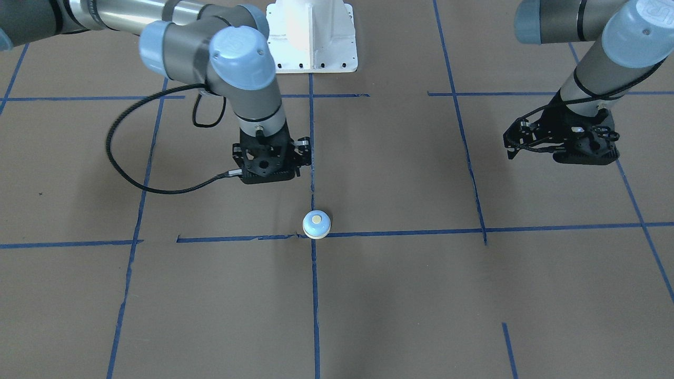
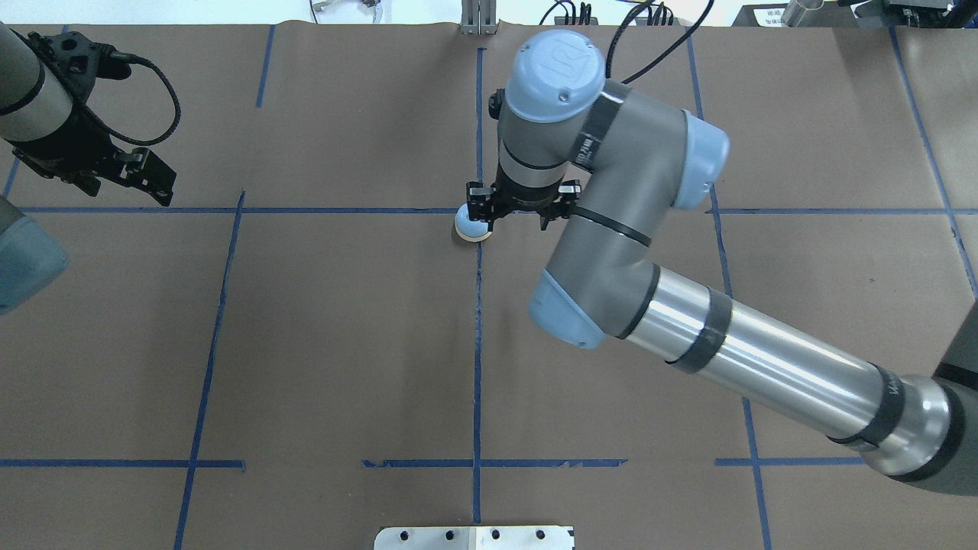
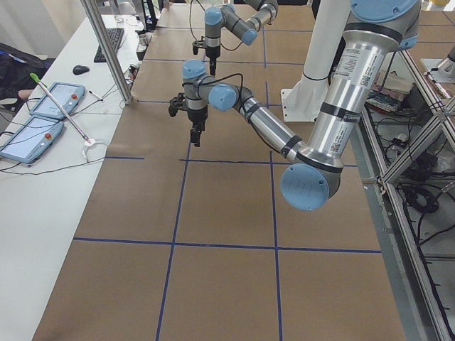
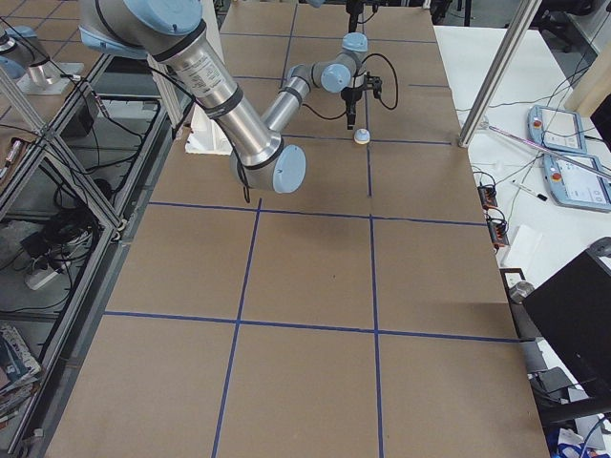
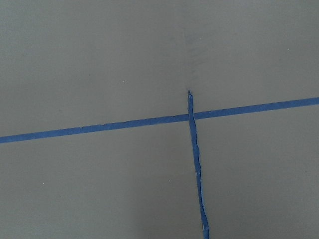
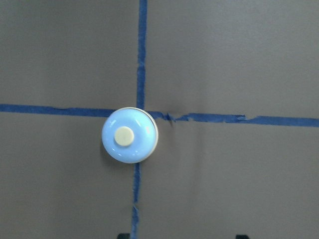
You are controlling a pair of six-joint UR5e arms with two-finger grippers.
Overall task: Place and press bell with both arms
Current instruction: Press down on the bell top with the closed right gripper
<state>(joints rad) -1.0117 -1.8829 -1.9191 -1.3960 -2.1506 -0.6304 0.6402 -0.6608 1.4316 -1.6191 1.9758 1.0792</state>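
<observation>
Overhead exterior view, near to far: white pedestal base [image 2: 474, 537] at the robot-side edge of the desk [image 2: 344, 367], a brown surface gridded with blue tape [image 2: 477, 344]; right arm [image 2: 764, 359] comes in from the right edge and bends over the desk's middle; right gripper [image 1: 268, 172] hangs pointing down above the desk, fingers spread, their two tips showing well apart at the bottom of the right wrist view; bell [image 2: 471, 228] stands upright on a tape crossing, about midway between the left and right edges and past the middle toward the operators' edge, just beyond the right gripper and apart from it, cream button [image 6: 123, 135] up; left gripper [image 2: 147, 173] points down, off the desk toward the left edge, well apart from the bell; cannot tell whether its fingers are spread or pressed together; left wrist view shows a tape crossing on bare desk.
</observation>
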